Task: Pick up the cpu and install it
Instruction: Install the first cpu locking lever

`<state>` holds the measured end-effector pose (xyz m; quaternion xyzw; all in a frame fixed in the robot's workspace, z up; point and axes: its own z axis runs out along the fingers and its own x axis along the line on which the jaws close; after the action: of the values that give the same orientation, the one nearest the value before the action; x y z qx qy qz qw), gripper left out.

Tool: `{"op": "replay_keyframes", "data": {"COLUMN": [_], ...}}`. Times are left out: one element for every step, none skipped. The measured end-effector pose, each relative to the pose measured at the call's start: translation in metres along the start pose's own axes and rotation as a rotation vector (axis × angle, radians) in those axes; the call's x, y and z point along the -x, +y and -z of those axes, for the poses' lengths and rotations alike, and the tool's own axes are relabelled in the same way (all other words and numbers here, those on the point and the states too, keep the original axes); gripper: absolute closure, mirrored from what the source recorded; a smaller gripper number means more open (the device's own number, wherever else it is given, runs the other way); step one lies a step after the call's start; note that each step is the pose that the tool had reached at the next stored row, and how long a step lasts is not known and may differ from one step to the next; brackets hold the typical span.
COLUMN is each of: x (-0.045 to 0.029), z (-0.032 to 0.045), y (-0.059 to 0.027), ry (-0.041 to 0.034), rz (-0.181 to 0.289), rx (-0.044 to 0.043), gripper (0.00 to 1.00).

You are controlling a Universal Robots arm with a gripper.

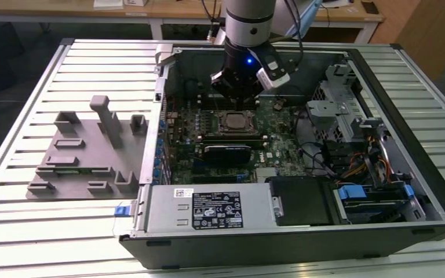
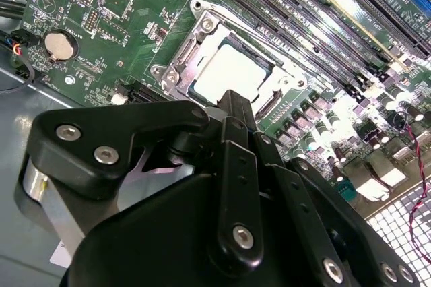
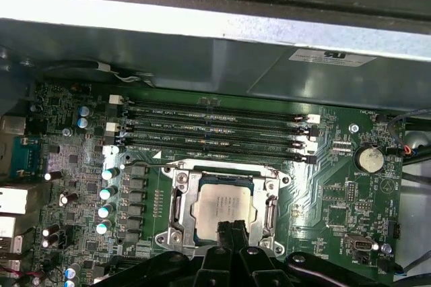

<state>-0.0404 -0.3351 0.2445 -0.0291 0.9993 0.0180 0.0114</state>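
The cpu [image 3: 225,207] is a flat silver square lying in the open metal socket frame [image 3: 176,213] on the green motherboard. It also shows as a pale square chip [image 2: 225,75] in the second wrist view and as a small grey square [image 1: 234,123] inside the open computer case in the exterior view. My gripper [image 3: 232,228] hangs just above the cpu's near edge with its black fingers pressed together and nothing between them. The same closed fingertips of the gripper [image 2: 232,98] sit over the chip's edge. From outside, the gripper [image 1: 236,103] hangs over the board just behind the socket.
Memory slots [image 3: 215,132] run beside the socket, and a coin battery [image 3: 370,159] sits on the board. A grey fixture block [image 1: 83,150] stands on the slatted table at the exterior view's left. The power supply [image 1: 207,208] and drive cage [image 1: 346,116] crowd the case.
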Motion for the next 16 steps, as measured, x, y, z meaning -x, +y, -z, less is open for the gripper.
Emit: {"op": "replay_keyframes", "data": {"x": [0.0000,-0.0002,-0.0006,-0.0016,-0.0031,-0.0051,-0.0075,-0.0097,-0.0116,-0.0134,-0.0153,-0.0175,-0.0202,-0.0230,-0.0259,-0.0287], "z": [0.0000,0.0000,0.0001,0.0001,0.0002,0.0002,0.0002,0.0002,0.0003,0.0003,0.0004,0.0004,0.0004,0.0005,0.0006,0.0006], "y": [0.0000,0.0000,0.0000,-0.0001,-0.0001,-0.0001,-0.0001,-0.0001,-0.0001,-0.0002,-0.0002,-0.0003,-0.0005,-0.0007,-0.0010,-0.0013], "ry": [0.0000,0.0000,0.0000,0.0000,0.0001,0.0000,0.0000,0.0000,-0.0001,-0.0001,-0.0001,-0.0001,-0.0001,-0.0002,-0.0003,-0.0003], "rz": [0.000,0.000,0.000,0.000,0.000,0.000,0.000,0.000,0.000,0.000,0.000,0.000,0.000,0.000,0.000,0.000], "rx": [0.0000,0.0000,-0.0001,-0.0001,-0.0002,0.0001,0.0003,0.0005,0.0008,0.0011,0.0014,0.0020,0.0028,0.0035,0.0045,0.0054], "gripper": [0.89,0.89,0.89,0.89,0.89,0.89,0.89,0.89,0.89,0.89,0.89,0.89,0.89,0.89,0.89,0.89]}}
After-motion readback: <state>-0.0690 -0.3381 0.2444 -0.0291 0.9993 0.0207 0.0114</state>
